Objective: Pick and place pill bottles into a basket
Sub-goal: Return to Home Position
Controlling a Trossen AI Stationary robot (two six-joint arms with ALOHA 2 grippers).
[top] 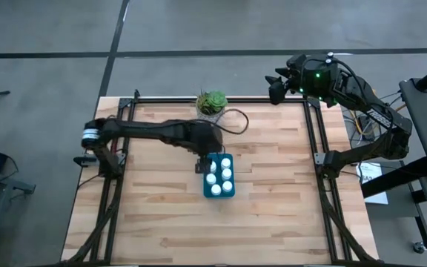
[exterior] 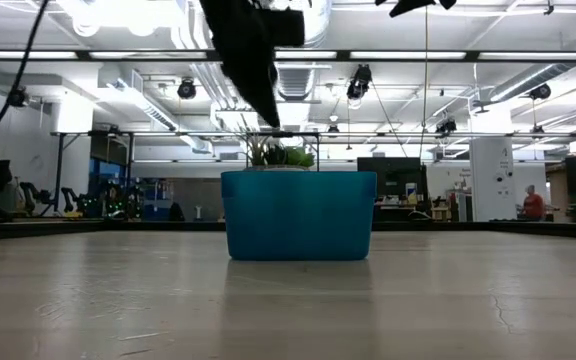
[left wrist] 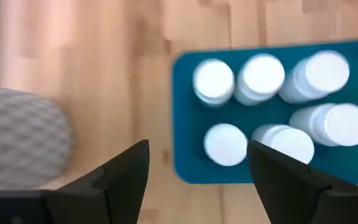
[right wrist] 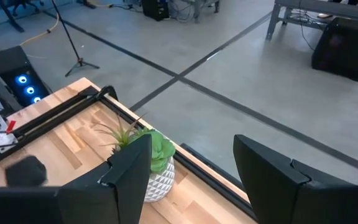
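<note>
The teal basket (top: 219,195) stands on the wooden table near its middle, with several white pill bottles (top: 215,179) upright inside it. In the left wrist view the basket (left wrist: 185,124) and the bottles' round caps (left wrist: 263,74) show from above. My left gripper (top: 202,162) hangs open above the basket's far left corner, its fingers (left wrist: 126,174) clear of bottles and basket. My right gripper (top: 276,87) waits open, raised over the table's far right corner.
A white patterned pot with a green plant (top: 212,105) stands at the table's far edge, behind the basket (exterior: 298,215) in the low view. Black rails (top: 313,141) run along the table's sides. Bare wood lies to the basket's left, right and near sides.
</note>
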